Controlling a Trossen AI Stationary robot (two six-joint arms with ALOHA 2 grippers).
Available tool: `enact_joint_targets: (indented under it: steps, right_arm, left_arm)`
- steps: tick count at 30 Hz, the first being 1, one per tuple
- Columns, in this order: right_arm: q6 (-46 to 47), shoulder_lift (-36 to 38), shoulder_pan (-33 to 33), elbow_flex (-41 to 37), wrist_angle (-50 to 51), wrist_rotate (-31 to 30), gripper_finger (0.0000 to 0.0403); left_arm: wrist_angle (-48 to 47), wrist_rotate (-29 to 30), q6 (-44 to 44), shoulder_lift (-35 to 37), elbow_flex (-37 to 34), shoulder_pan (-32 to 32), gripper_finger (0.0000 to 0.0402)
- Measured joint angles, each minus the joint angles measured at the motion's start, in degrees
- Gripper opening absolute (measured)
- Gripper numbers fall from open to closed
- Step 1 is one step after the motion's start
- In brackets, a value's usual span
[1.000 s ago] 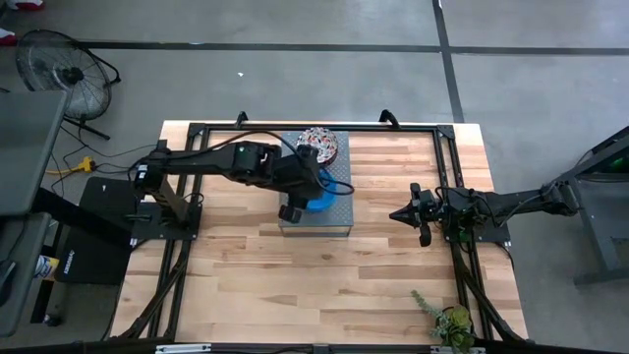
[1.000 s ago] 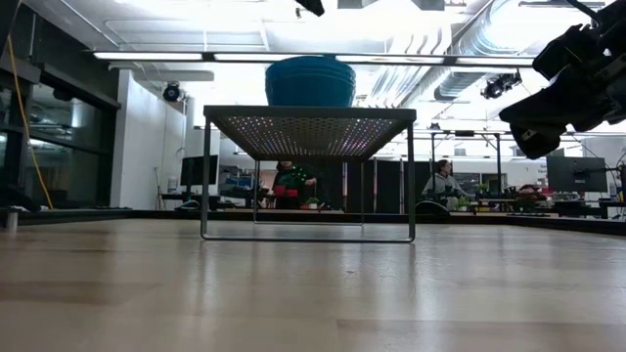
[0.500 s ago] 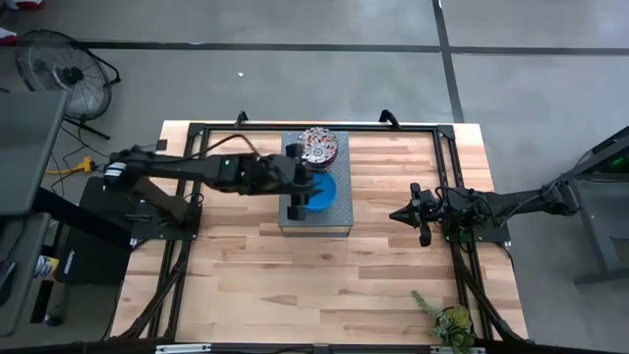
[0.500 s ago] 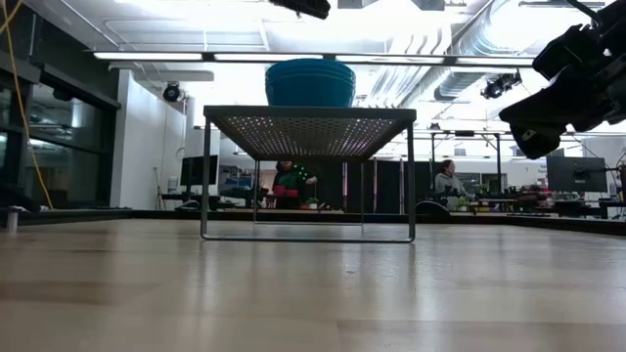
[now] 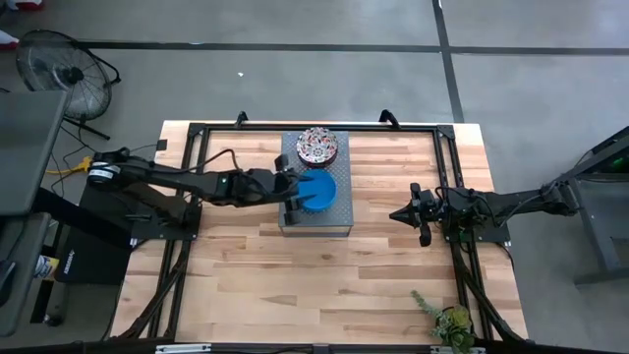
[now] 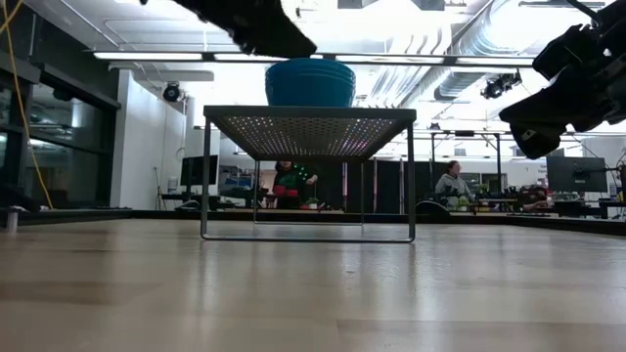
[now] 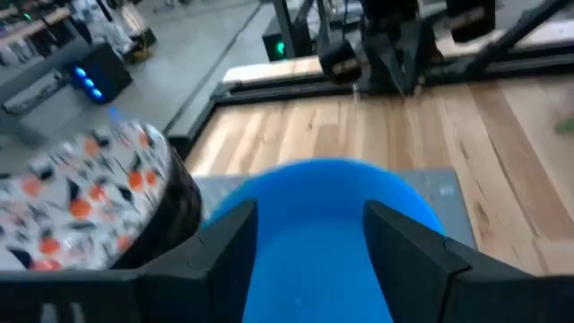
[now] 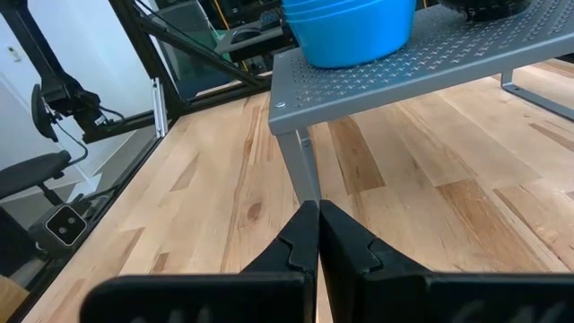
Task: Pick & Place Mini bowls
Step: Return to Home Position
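Note:
A stack of bright blue mini bowls (image 5: 318, 190) sits on a grey perforated stand (image 5: 330, 220). A stack of white, red-flowered mini bowls (image 5: 317, 145) sits at the stand's far end. My left gripper (image 5: 293, 188) reaches in from the table's left, nearly level and open. Its fingers (image 7: 224, 247) stand apart over the blue stack's (image 7: 314, 206) left rim, just above it in the low view (image 6: 284, 39). The flowered stack (image 7: 85, 202) lies beside it. My right gripper (image 5: 398, 213) waits shut at the table's right, pointing at the stand (image 8: 404, 67).
The stand's thin legs (image 6: 205, 176) rest on the wooden table. A black frame (image 5: 295, 127) runs along the table's far and side edges. A small potted plant (image 5: 452, 323) stands at the near right corner. People sit in the room beyond (image 6: 445, 184).
My left gripper has sunk over the blue stack. It has tipped from pointing down to nearly level. The blue stack, covered before in the high view, now shows all but its left side and has not moved.

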State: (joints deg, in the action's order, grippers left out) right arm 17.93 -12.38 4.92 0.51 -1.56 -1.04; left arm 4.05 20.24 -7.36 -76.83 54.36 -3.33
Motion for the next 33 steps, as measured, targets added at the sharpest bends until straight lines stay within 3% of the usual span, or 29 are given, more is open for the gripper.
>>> enact_joint_targets:
  steps: [5, 8, 17, 25, 33]
  right_arm:
    - [0.0, 0.0, -0.02, 0.0, -0.01, -0.02, 0.0]
    - [0.0, 0.0, 0.0, 0.0, 0.0, -0.01, 0.0]
    - [0.0, -0.01, 0.0, -0.02, 0.01, -0.01, 0.0]
    - [0.0, -0.02, 0.01, -0.01, 0.0, -0.01, 0.0]
    - [0.0, -0.02, -0.01, 0.0, 0.02, -0.01, 0.0]
  left_arm:
    - [3.36, -1.5, 0.28, 2.47, -2.26, -0.01, 0.0196]
    - [0.82, -1.56, 0.17, 5.72, -4.76, -0.02, 0.0177]
    - [2.67, 0.34, 2.91, 19.32, -16.65, -0.04, 0.0011]
    - [1.82, -0.76, -1.55, 36.83, -29.98, -0.03, 0.0002]
    - [-0.75, -10.75, -7.19, 58.79, -40.21, 0.0, 0.0001]
